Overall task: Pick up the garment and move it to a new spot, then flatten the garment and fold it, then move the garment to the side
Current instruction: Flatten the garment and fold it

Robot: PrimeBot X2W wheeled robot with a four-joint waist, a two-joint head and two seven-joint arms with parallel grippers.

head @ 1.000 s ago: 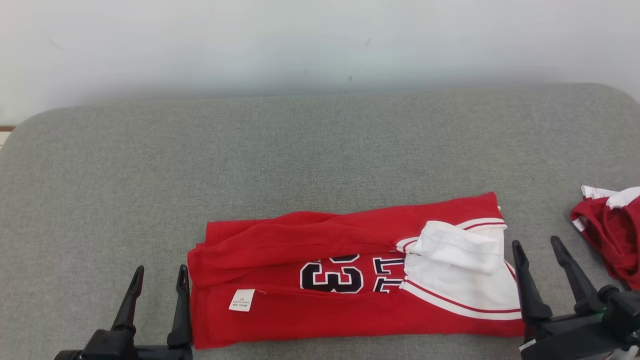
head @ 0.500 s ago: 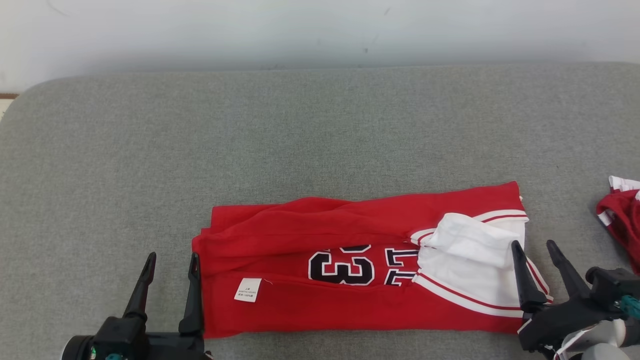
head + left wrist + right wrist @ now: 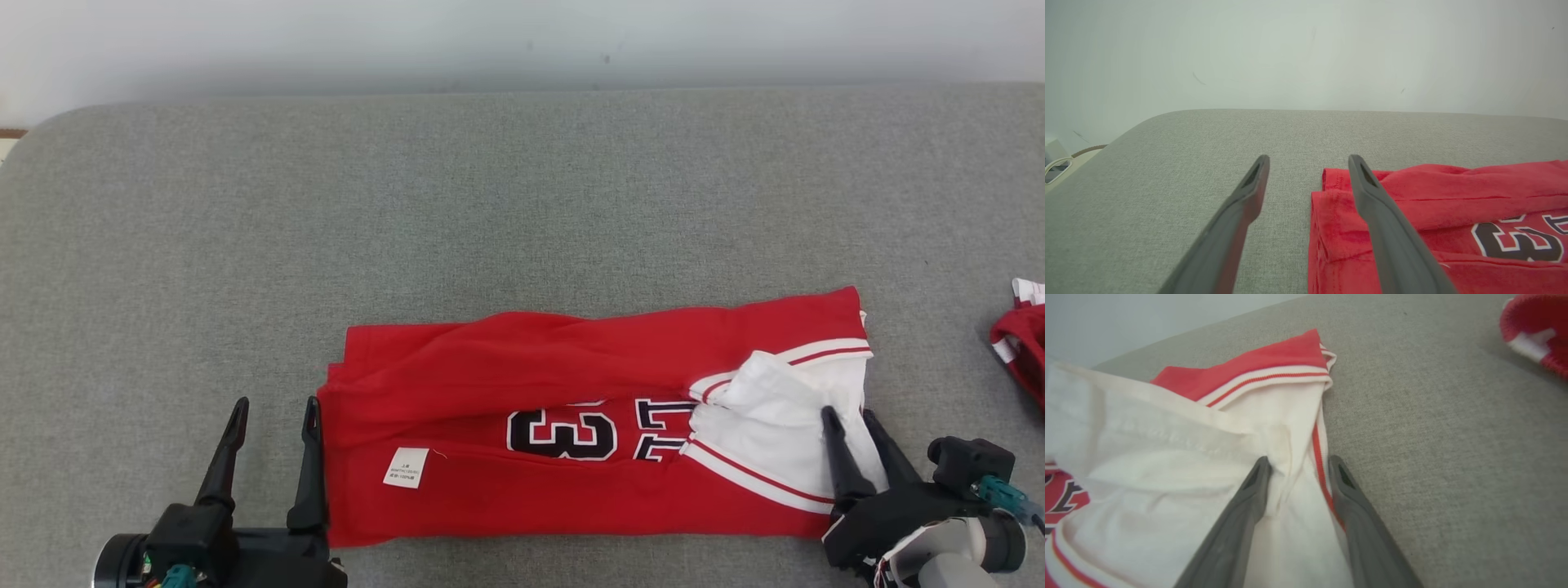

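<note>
Plainly, the red garment (image 3: 571,384) lies folded lengthwise near the front edge of the grey cushion (image 3: 522,204). At its left end the left gripper (image 3: 275,406) stands with jaws wide apart, its inner finger just at the red hem. At the right end the right gripper (image 3: 849,413) has its jaws parted over the white panel (image 3: 1167,457) — a ridge of white cloth sits between the fingers. Black, white-edged numerals (image 3: 563,434) lie sideways, a 3 clearest — the white tag (image 3: 406,467) carries print too small to read.
</note>
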